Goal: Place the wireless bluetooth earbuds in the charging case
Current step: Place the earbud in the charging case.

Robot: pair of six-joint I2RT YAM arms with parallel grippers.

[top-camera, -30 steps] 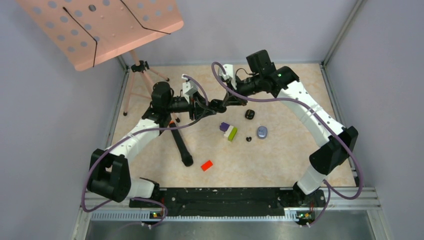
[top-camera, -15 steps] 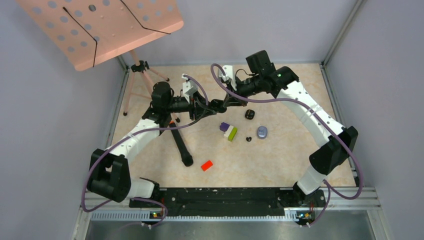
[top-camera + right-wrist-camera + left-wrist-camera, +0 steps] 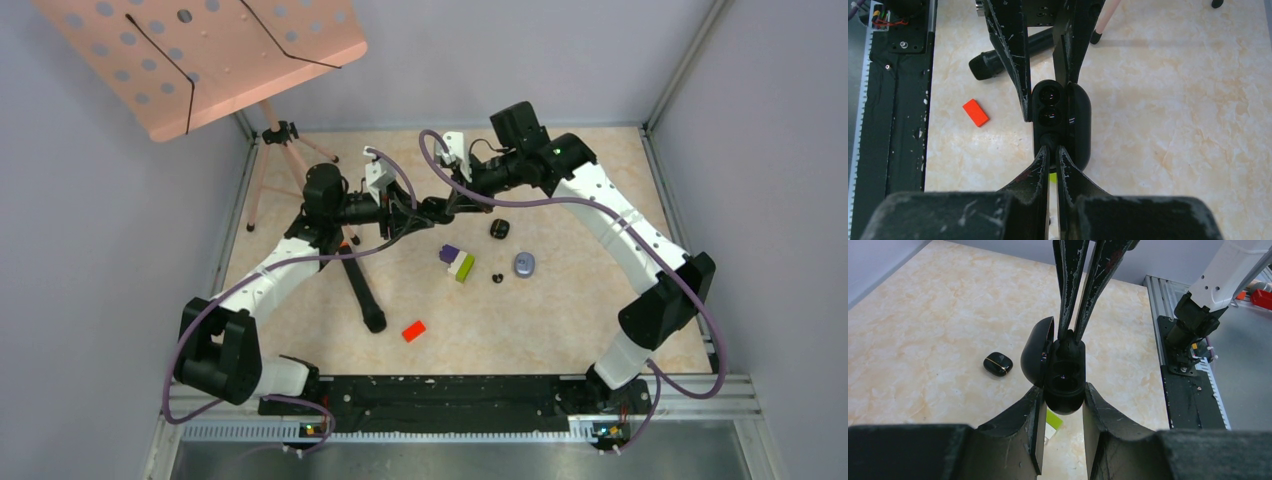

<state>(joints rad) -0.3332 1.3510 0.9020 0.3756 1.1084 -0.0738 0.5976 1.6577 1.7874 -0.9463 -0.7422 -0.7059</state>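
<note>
Black charging case (image 3: 1064,375) clamped in left gripper (image 3: 1063,393); right gripper (image 3: 1052,149) pinched shut at its rim.

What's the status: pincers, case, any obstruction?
Left pincer shut on open glossy black charging case. Right pincer shut at case rim, load unclear. One well looks unobstructed; right fingertips are at the other.

white-and-black left arm (image 3: 268,275) stretched toward table centre | left gripper (image 3: 1063,396) clamped on open glossy black charging case (image 3: 1064,372) | right arm (image 3: 622,222) elbow bent, reaching leftward | right gripper (image 3: 1049,152) pinched nearly together, tips at case, facing left gripper
</note>
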